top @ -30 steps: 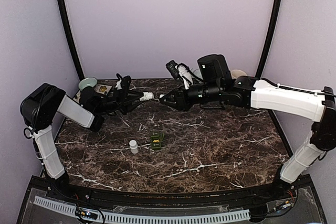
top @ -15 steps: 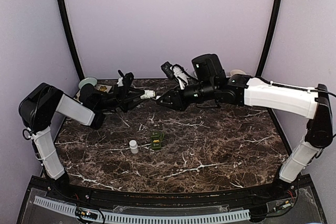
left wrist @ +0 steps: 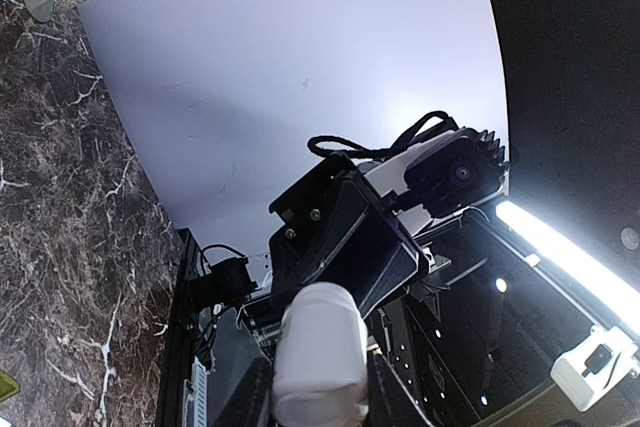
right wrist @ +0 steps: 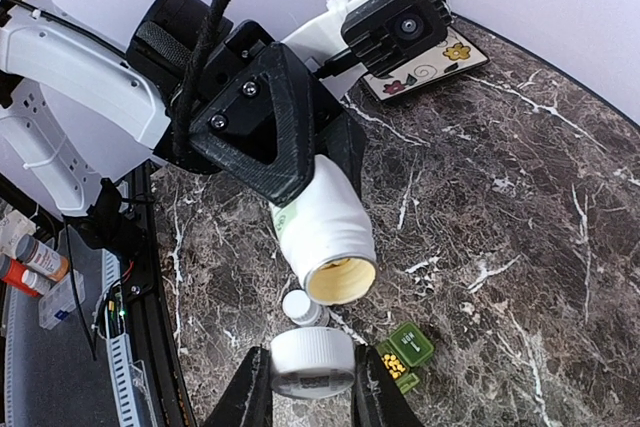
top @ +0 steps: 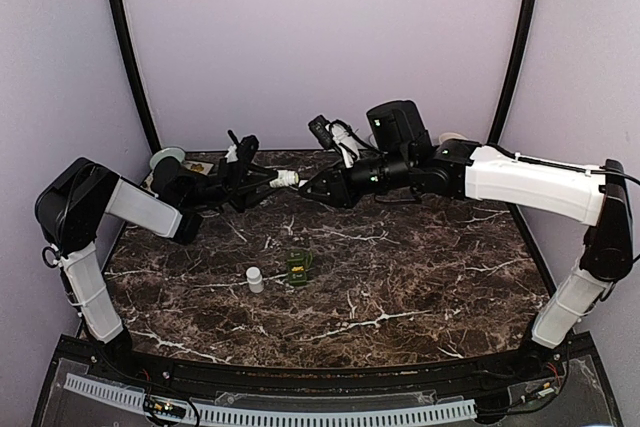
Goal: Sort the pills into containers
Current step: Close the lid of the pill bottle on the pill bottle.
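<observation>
The right gripper (right wrist: 312, 392) clamps a white cap (right wrist: 312, 362), the left gripper (top: 268, 183) an open bottle (right wrist: 325, 232). Below, the containers (right wrist: 408, 349) seem to hold yellow pills (right wrist: 396, 363).

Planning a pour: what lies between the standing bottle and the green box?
Only bare marble between standing bottle and green box, seen from the top view.

Robot test booth: plain lilac backdrop (top: 320, 37), marble tabletop (top: 400, 277).
</observation>
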Available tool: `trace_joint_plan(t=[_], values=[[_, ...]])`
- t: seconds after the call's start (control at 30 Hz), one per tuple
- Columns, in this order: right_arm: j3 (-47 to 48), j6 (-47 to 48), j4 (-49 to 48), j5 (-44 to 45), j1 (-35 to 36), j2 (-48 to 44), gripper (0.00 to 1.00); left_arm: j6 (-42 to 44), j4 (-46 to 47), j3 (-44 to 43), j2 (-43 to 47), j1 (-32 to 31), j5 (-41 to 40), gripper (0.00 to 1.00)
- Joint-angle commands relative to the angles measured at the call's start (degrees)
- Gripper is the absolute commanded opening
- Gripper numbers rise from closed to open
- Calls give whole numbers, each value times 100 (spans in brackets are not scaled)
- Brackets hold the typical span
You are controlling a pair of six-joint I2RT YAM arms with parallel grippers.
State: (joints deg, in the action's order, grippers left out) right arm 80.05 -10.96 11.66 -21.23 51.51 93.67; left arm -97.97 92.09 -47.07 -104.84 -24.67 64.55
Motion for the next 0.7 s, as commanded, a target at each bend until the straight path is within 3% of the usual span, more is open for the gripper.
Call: trace_joint_plan(t=[0.0,0.67], values=[[225,67,-156,-100,-53,57,8,-9,743,-153,210,-41,125,0],[287,67,-157,-141,-71,86,8,82,565,-230,209,-209,191,0]])
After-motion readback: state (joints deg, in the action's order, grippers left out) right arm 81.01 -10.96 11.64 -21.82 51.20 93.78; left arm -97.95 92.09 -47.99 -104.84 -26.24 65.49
